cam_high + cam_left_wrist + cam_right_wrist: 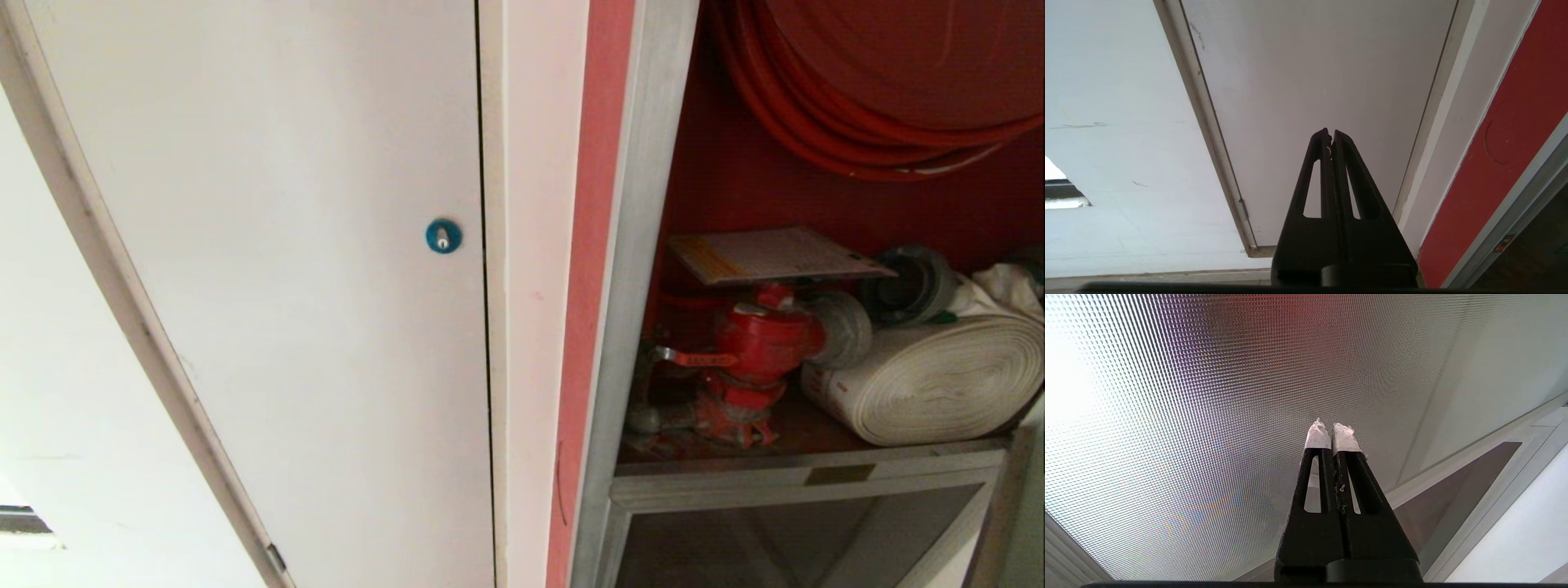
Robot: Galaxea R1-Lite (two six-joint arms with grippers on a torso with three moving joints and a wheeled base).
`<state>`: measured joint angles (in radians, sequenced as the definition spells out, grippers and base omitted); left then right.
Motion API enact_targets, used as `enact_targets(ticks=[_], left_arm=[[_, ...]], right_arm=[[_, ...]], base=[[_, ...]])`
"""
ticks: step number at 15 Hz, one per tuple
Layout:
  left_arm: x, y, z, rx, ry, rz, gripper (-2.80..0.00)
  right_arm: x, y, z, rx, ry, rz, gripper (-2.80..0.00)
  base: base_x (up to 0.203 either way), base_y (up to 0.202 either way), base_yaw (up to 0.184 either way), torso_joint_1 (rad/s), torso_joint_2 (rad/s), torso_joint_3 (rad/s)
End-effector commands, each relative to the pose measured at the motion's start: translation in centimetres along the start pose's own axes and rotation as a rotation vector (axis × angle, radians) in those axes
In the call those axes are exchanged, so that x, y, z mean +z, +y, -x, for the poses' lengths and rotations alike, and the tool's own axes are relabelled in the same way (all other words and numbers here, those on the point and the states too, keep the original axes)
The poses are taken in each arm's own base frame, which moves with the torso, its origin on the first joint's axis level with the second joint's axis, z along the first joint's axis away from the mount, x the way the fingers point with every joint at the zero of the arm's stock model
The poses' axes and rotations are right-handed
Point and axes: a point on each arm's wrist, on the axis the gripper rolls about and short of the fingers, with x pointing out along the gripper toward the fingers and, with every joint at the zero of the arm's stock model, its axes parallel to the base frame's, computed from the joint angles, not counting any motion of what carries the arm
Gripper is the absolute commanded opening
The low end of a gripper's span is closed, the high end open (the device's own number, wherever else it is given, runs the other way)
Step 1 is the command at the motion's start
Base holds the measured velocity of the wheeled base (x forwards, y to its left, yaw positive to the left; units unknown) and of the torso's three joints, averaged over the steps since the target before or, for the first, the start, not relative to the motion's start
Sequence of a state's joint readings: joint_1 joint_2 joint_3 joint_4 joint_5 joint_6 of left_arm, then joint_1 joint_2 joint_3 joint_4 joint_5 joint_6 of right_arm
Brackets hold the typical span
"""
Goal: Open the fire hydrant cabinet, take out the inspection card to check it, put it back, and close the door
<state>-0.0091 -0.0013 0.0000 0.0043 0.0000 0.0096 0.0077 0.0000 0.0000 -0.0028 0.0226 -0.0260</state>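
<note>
Red-lined fire hydrant cabinet (645,245) stands open, the inspection card (771,255) lying flat atop its red valve (763,335); both the left gripper (1331,132) and right gripper (1333,426) are pressed together and empty, so the chosen claw should spread before pinching the card's near edge.

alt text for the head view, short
Open fire hydrant cabinet on the right, the inspection card lying flat on top of the red valve, beside a white rolled hose and below a red hose reel. Left: white panel with a blue round lock.
</note>
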Motion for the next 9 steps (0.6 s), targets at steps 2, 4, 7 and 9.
enact_targets(ticks=[2,4,7,9], left_arm=[[0.00,-0.01,-0.01,-0.003,0.002,-0.009,-2.80],[0.00,0.00,-0.01,0.000,0.002,0.000,-2.80],[0.00,0.00,-0.01,0.000,0.002,0.004,-2.80],[0.01,0.00,-0.01,0.000,0.001,0.004,-2.80]], right_arm=[[0.00,0.00,-0.01,0.001,0.001,0.000,-2.80],[0.00,0.00,-0.01,0.001,0.001,0.000,-2.80],[-0.04,0.00,-0.02,0.001,0.003,0.000,-2.80],[-0.02,0.00,-0.02,0.001,0.002,0.000,-2.80]], base=[[0.000,0.000,0.000,0.000,0.00,0.000],[0.000,0.000,0.000,0.000,0.00,0.000],[0.000,0.000,0.000,0.000,0.00,0.000],[0.000,0.000,0.000,0.000,0.00,0.000]])
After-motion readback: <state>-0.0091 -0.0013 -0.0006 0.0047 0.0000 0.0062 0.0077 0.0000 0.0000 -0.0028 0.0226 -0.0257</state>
